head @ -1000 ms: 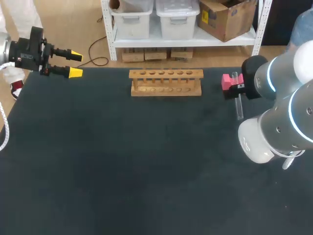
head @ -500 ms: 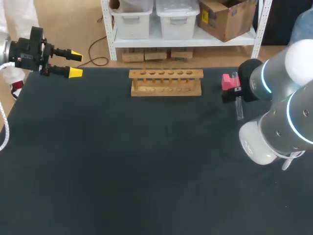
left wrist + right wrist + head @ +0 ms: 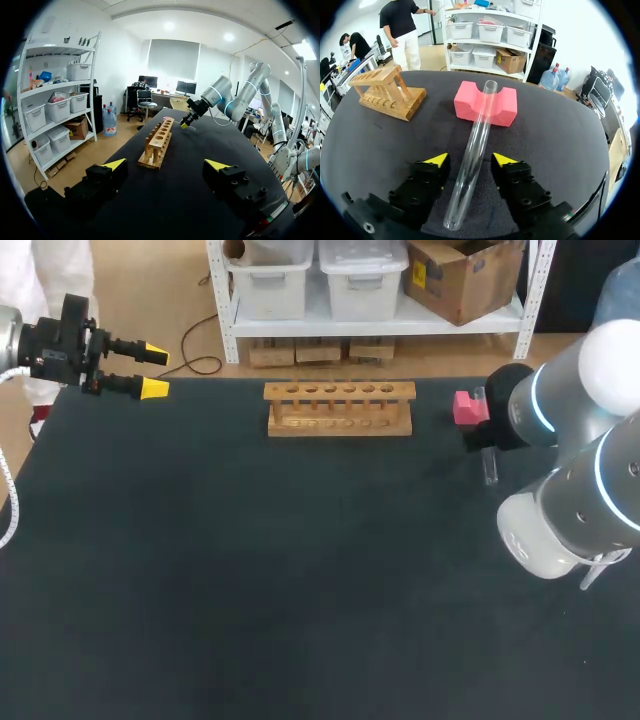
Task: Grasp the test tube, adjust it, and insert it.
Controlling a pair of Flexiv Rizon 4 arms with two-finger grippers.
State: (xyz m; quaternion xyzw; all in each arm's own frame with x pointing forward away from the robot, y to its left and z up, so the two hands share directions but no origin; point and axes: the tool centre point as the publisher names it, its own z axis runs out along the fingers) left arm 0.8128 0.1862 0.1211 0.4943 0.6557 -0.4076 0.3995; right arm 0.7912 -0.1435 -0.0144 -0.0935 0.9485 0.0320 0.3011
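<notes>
A clear glass test tube (image 3: 472, 150) lies on the black table, its open end resting in the notch of a pink foam block (image 3: 486, 106). My right gripper (image 3: 470, 161) straddles the tube's lower half. One yellow-tipped finger stands on each side with a narrow gap to the glass, so it is open. In the head view the right gripper covers the middle of the tube (image 3: 489, 468). The wooden rack (image 3: 340, 408) stands at the back middle with its holes empty. My left gripper (image 3: 152, 372) hangs open over the far left corner, holding nothing.
The pink foam block (image 3: 465, 406) sits to the right of the rack, near the table's far edge. From the left wrist view the rack (image 3: 159, 142) stands ahead of the left gripper (image 3: 166, 164), with my right arm (image 3: 220, 95) beyond it.
My right gripper has lowered slightly toward the tube and now covers more of it. The left arm has not moved.
</notes>
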